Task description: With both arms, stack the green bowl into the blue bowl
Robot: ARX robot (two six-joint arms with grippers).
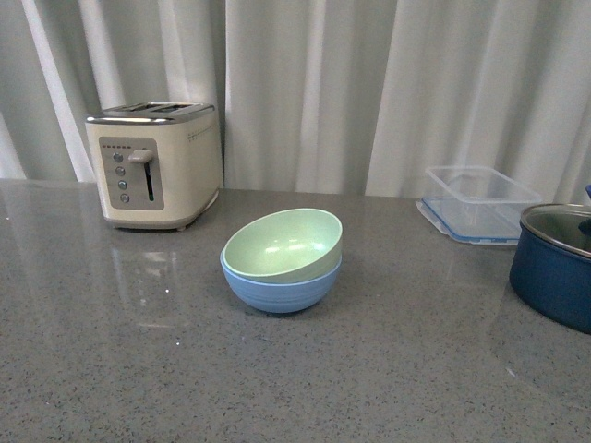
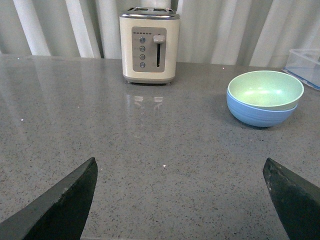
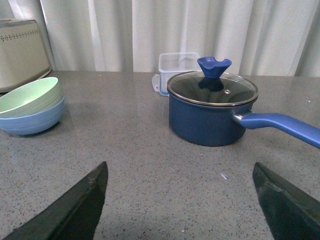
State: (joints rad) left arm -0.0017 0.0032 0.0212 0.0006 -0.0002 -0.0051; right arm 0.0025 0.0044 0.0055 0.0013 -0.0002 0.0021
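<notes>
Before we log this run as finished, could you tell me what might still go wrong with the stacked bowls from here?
1. The green bowl sits tilted inside the blue bowl, one side of its rim riding higher, so a bump could shift or tip it.
2. The pot stands near the right gripper, its handle pointing outward; a careless arm move could clip it.
3. Both grippers, the left gripper too, have jaws wide open and hold nothing, so neither steadies the stack.
</notes>
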